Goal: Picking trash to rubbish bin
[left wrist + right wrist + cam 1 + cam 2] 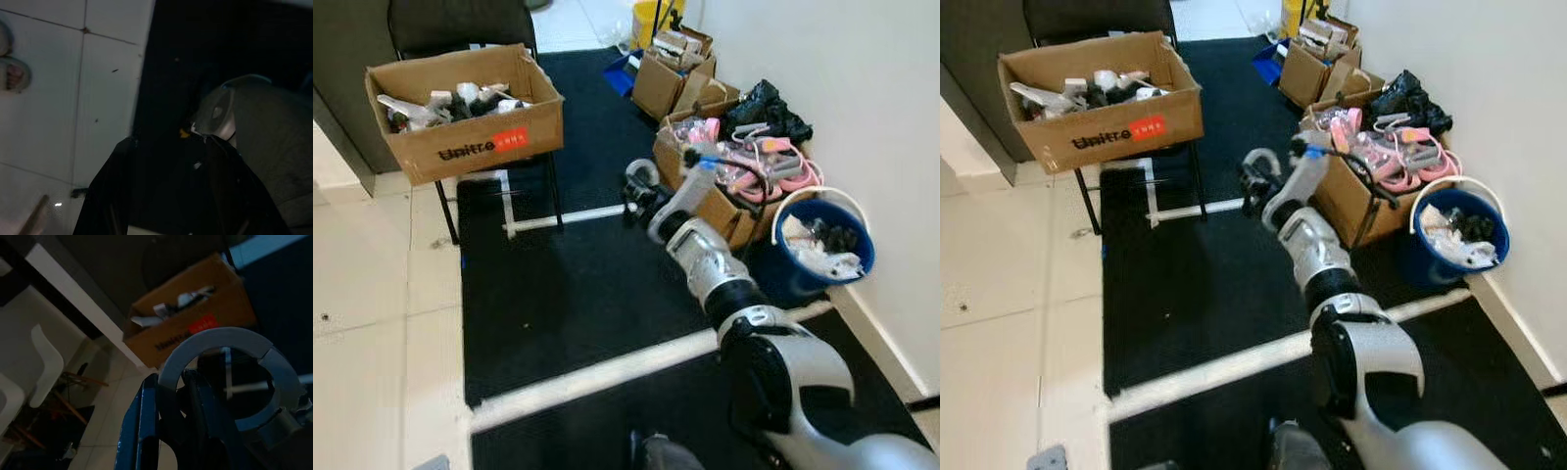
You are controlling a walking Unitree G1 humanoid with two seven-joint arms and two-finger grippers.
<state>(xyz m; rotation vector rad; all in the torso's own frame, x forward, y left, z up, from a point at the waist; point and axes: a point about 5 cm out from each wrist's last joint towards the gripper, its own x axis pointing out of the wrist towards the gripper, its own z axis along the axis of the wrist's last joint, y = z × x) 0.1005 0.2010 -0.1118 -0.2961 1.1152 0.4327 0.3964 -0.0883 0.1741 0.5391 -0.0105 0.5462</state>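
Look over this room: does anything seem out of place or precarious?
Yes. The Unitree cardboard box of odds and ends sits on a black chair, overhanging the seat. Pink hangers spill over the open box by the wall, beside the blue bucket.

A cluttered storage corner — tiled floor (372,294), black mat (568,294), cardboard boxes (470,113) of odds and ends.

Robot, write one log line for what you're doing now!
right gripper: shut on grey ring, held above black mat | blue bucket: by wall, holding trash | left arm: moving
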